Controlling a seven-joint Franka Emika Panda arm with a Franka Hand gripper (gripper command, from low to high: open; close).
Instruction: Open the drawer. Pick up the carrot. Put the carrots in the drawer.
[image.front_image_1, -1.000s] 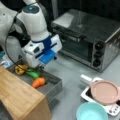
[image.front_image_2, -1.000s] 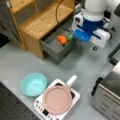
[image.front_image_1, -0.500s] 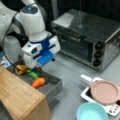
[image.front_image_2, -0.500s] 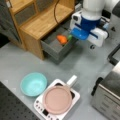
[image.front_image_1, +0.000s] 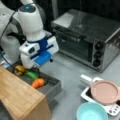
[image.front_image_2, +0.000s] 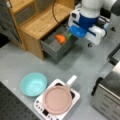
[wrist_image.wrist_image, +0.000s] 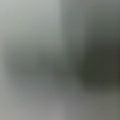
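Drawer stands pulled out of the wooden-topped cabinet, lower left of a front view; in a front view it projects from the cabinet toward the frame centre.

Carrot lies inside the drawer, on its floor, near the rim wall on the open side. Same orange chunk shows in a front view, mid-drawer. Beside it, further toward the frame's left in a front view, a green vegetable touches or nearly touches the carrot, then a yellow-orange lumpy vegetable.

Gripper hangs over the drawer, left of centre; its body is white and blue, and the jaws are fully open. In a front view the gripper sits at upper centre, just right of the carrot. Carrot is below and beside the gripper, not between the jaws as far as shows; whether anything touches it cannot be told.

Wrist view: only grey blur, nothing identifiable.

Other items: silver toaster oven upper right; light-blue bowl lower left; pink pan on a white hotplate, bottom centre.
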